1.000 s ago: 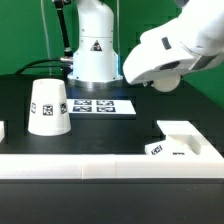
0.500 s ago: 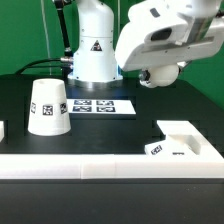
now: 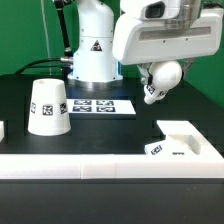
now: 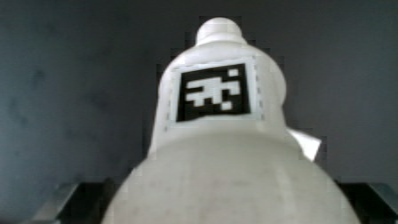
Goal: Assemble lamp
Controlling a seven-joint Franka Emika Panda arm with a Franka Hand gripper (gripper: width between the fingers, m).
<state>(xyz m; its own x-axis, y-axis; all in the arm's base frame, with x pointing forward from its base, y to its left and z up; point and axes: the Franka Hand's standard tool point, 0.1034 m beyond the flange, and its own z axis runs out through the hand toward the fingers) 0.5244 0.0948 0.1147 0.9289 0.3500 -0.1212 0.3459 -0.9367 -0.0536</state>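
My gripper (image 3: 156, 76) is shut on the white round-headed bulb (image 3: 160, 84) and holds it tilted in the air, above the table and right of the marker board. In the wrist view the bulb (image 4: 222, 140) fills the picture, its tag facing the camera, between my dark fingers (image 4: 75, 206); the gripper (image 4: 217, 212) is mostly hidden behind it. The cone-shaped shade (image 3: 48, 107) stands on the table at the exterior view's left. The flat square base (image 3: 188, 138) lies at the front right, below the bulb and nearer the camera.
The marker board (image 3: 103, 105) lies on the black table in front of the white robot pedestal (image 3: 93, 52). A white wall (image 3: 90, 166) runs along the table's front edge. A green curtain hangs behind.
The arm has turned and risen a little. The bulb, mostly hidden by the hand before, now hangs in view under it.
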